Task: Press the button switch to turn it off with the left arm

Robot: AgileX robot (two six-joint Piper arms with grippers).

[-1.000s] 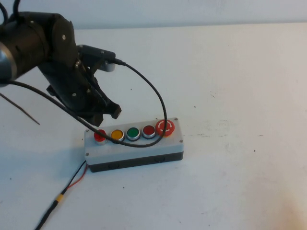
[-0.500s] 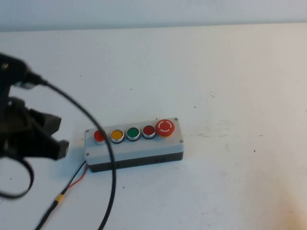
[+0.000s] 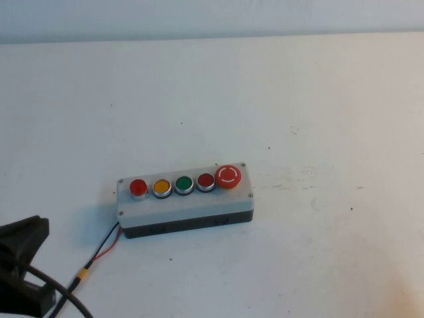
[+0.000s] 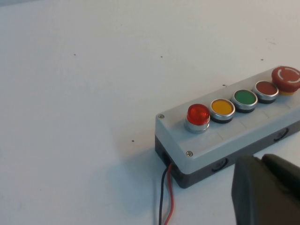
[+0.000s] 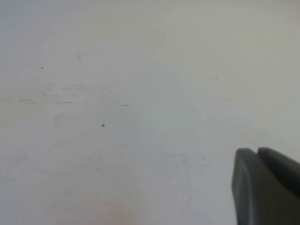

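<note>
My left gripper (image 3: pixel 23 265) sits at the counter's near-left corner, well apart from the button switch (image 3: pixel 138 188); jaws shut, holding nothing. Switch at the grey box's (image 3: pixel 192 205) left end, mid-counter. Right gripper (image 5: pixel 267 187): fingers pressed together.

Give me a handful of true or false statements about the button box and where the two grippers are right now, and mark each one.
1. The button switch sits at the end of the row, next to the yellow button. True.
2. The left gripper is pressing down on the button switch. False: it is low at the robot's left, well apart from the grey box.
3. The green button lies between the yellow button and the darker red button. True.
4. The right gripper hovers over the grey box. False: its wrist view shows only bare table beneath it.
5. The black and red wires leave the box at the mushroom button end. False: they exit below the button switch's end.
</note>
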